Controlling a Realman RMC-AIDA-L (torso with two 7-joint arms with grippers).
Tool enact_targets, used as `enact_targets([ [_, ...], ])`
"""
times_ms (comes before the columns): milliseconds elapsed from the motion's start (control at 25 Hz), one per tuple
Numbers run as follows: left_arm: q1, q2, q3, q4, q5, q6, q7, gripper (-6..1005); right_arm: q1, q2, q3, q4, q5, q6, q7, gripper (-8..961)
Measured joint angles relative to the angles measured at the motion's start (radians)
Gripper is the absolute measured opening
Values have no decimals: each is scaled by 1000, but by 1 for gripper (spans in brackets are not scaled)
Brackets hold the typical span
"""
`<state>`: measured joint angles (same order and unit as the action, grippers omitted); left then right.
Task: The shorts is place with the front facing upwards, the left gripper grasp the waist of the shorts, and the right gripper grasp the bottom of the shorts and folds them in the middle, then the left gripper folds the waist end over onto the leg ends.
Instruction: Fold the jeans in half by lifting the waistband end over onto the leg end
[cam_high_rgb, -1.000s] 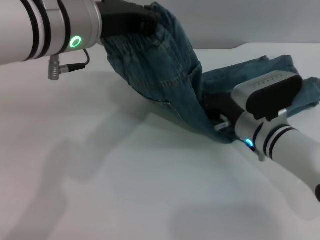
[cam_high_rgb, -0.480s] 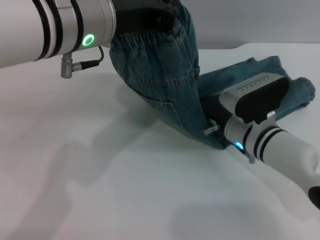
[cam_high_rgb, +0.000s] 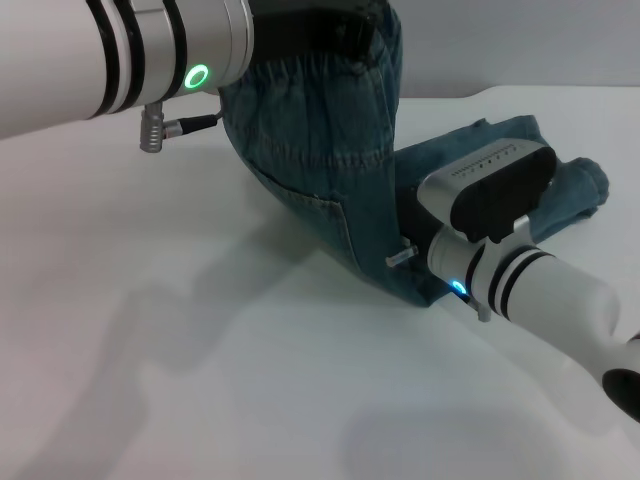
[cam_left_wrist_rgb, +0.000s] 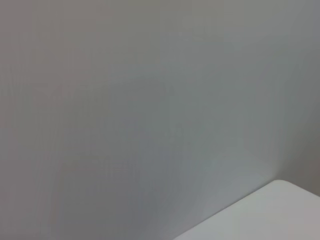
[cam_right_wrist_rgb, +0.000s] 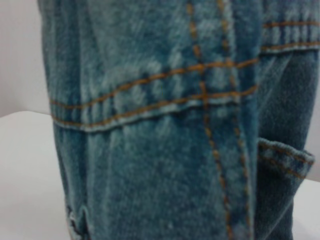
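Note:
The blue-green denim shorts (cam_high_rgb: 320, 150) hang folded from my left gripper (cam_high_rgb: 345, 30), a black claw at the top of the head view, shut on the gathered waist (cam_high_rgb: 300, 78) and holding it high. The cloth drapes down to the white table (cam_high_rgb: 200, 350), where my right gripper (cam_high_rgb: 410, 215) sits low against the fold, shut on the denim with its fingers mostly hidden. The leg ends (cam_high_rgb: 575, 190) lie flat on the table behind the right gripper. Denim with orange stitching (cam_right_wrist_rgb: 165, 125) fills the right wrist view.
The table (cam_left_wrist_rgb: 280, 210) stretches bare white to the left and front of the shorts. A grey wall (cam_left_wrist_rgb: 150, 100) fills the left wrist view. My right arm (cam_high_rgb: 560, 300) lies across the table's right front.
The left gripper has carried the waist rightward and slightly up. The right gripper has slid left along the table, and the leg ends have been drawn left with it.

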<state>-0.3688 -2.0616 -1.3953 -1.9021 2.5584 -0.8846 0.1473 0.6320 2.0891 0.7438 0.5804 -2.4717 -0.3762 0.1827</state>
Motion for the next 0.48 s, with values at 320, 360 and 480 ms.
enact_targets([
  [320,-1,1,0,0,-10,11,1,58,17,0,-26,0,1,-2,17,0],
  [360,-1,1,0,0,-10,12,1,58,17,0,-30,2,1,-2,20,0],
  [480,-3,2,3,2,-11,19,1,58,23,0,-58,5,1,-7,42,0],
])
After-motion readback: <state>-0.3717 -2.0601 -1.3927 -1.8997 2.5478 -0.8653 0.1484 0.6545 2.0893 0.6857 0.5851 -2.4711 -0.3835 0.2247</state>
